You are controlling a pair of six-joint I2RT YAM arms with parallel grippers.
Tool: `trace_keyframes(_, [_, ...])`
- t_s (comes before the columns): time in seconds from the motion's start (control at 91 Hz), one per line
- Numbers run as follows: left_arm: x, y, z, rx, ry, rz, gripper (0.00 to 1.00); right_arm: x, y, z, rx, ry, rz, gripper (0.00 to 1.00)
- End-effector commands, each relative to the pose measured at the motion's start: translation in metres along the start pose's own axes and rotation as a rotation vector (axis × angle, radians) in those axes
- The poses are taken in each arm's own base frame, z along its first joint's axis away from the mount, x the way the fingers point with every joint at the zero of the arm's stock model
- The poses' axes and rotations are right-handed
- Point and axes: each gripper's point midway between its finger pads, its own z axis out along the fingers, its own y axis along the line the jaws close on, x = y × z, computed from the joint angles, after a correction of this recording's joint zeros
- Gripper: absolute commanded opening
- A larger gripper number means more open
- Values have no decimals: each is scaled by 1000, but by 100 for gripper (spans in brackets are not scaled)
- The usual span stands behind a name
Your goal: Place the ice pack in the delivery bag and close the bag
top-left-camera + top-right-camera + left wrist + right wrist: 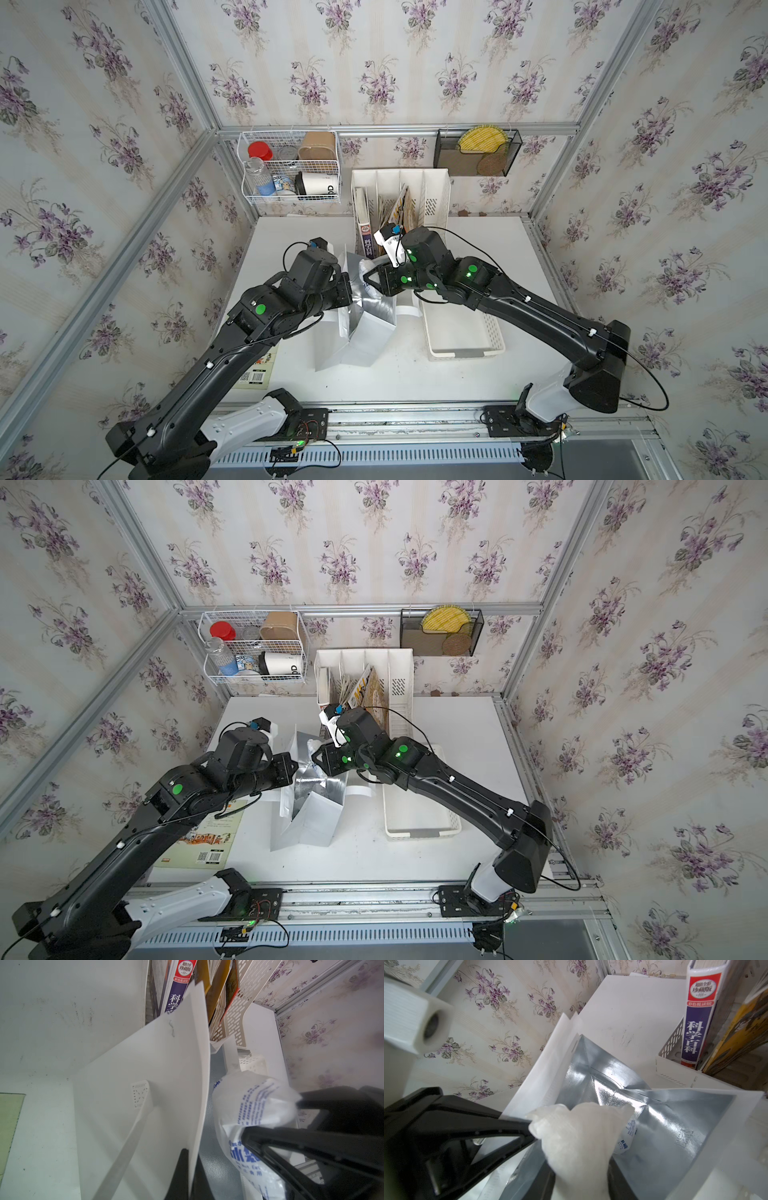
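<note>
The delivery bag (365, 340) is gaping open, with the left gripper (190, 1159) pinching one wall aside and the right gripper (571, 1145) and its ice pack (579, 1136) filling the mouth. The file rack (434, 199) is crowding the far side and the basket (465, 354) is flanking the right. Bare table (395, 382) is lying open in front.

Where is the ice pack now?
Mid-table, the ice pack hangs in the right gripper at the delivery bag's open mouth, left of the basket; clearest in the right wrist view.
</note>
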Motion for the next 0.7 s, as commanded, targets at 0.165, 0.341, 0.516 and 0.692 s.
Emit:
trace_keyframes(0.165, [-3, 1, -1, -6, -16, 18, 0, 3, -5, 13, 28, 15, 21, 66])
trace_keyframes(0.341, [-3, 2, -1, -8, -18, 19, 0, -3, -11, 5, 74, -11, 8, 83])
trace_keyframes(0.516, [-3, 3, -2, -11, -21, 18, 0, -21, -23, -24, 180, -103, -14, 85])
trace_keyframes(0.692, [-2, 3, -1, -6, -20, 16, 0, -21, -69, -36, 400, -125, 11, 91])
